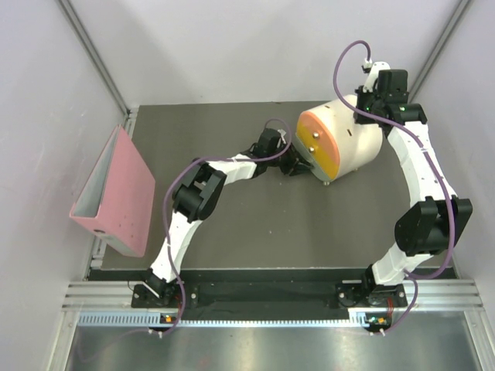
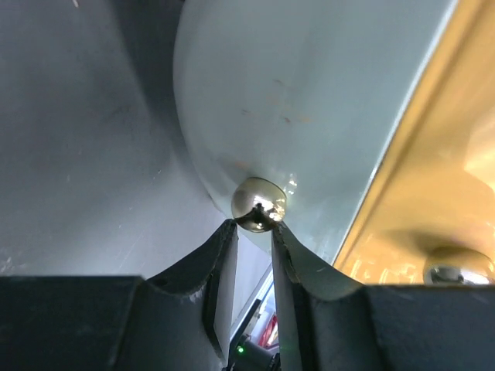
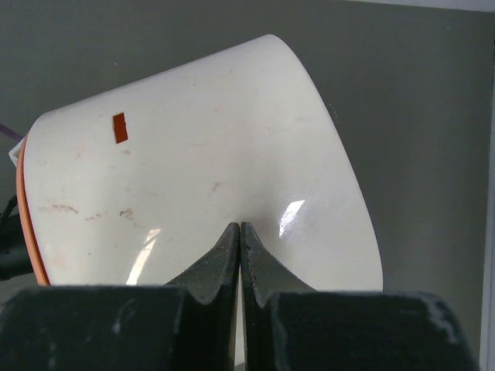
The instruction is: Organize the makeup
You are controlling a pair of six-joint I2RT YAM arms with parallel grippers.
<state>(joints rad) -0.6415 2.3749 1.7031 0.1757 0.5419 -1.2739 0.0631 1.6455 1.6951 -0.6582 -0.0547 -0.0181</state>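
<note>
The makeup is out of view in every frame. The rounded cream box (image 1: 352,143) sits at the back right of the mat, tipped so its orange drawer front (image 1: 319,143) faces left and upward. My left gripper (image 2: 254,225) reaches the box's lower left edge (image 1: 298,166); its fingertips pinch a small shiny metal ball on the grey panel (image 2: 309,93). A second metal ball (image 2: 456,267) shows on the orange front. My right gripper (image 3: 241,226) is shut, empty, its tips at the box's cream top from above.
A pink binder (image 1: 116,193) stands open-side up at the left edge of the dark mat (image 1: 255,232), leaning toward the left wall. White enclosure walls close in on the left, back and right. The arm bases sit on the rail at the near edge.
</note>
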